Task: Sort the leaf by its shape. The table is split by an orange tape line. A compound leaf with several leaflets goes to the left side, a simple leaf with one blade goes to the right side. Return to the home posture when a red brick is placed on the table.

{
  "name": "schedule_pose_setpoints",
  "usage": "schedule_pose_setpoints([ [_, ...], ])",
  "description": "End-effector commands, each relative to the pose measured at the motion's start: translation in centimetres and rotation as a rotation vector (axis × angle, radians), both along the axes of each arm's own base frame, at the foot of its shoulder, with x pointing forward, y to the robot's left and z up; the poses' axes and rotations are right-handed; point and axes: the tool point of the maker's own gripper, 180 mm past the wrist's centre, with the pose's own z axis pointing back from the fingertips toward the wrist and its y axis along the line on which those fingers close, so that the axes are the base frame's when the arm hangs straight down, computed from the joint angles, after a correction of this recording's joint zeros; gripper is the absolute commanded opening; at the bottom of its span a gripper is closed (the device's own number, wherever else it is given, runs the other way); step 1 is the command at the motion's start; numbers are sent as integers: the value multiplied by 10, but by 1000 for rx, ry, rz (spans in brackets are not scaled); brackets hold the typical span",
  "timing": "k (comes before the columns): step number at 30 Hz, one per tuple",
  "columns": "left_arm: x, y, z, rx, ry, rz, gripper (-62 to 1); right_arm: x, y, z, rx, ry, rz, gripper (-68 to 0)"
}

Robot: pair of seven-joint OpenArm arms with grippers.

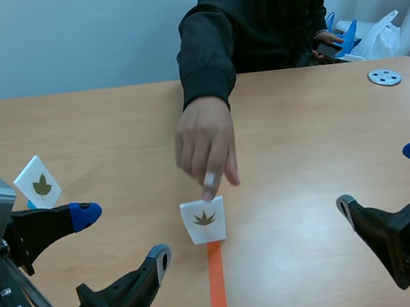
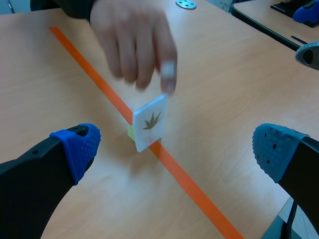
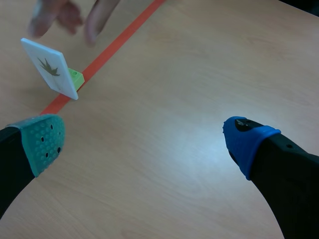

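White flat leaf card (image 1: 203,221) tilts on orange tape (image 1: 217,287); left tool (image 2: 177,147), right tool (image 3: 144,139) gape empty.

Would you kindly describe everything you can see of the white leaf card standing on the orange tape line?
The leaf card is a small white tile, seemingly rigid plastic, with a brown leaf of several pointed lobes printed on its face. It stands nearly upright, leaning slightly back, with a small light-green block behind its foot. It sits on the orange tape line. A person's hand is above it, one fingertip appearing to touch its top edge.
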Motion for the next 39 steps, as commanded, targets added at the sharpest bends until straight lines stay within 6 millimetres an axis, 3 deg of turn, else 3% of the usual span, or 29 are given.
schedule_pose_setpoints([
  [1,3,-2,10,-20,-29,-1,14,5,1,7,8,-27,2,4],
  [11,2,-2,10,-11,-33,-6,14,5,1,7,8,-27,2,4],
  [19,3,-3,1,106,-81,-56,14,5,1,7,8,-27,2,4],
  [31,26,14,-38,171,-66,-65,14,5,1,7,8,-27,2,4],
  [39,37,2,-63,176,-91,-105,14,5,0,7,9,-27,2,4],
])
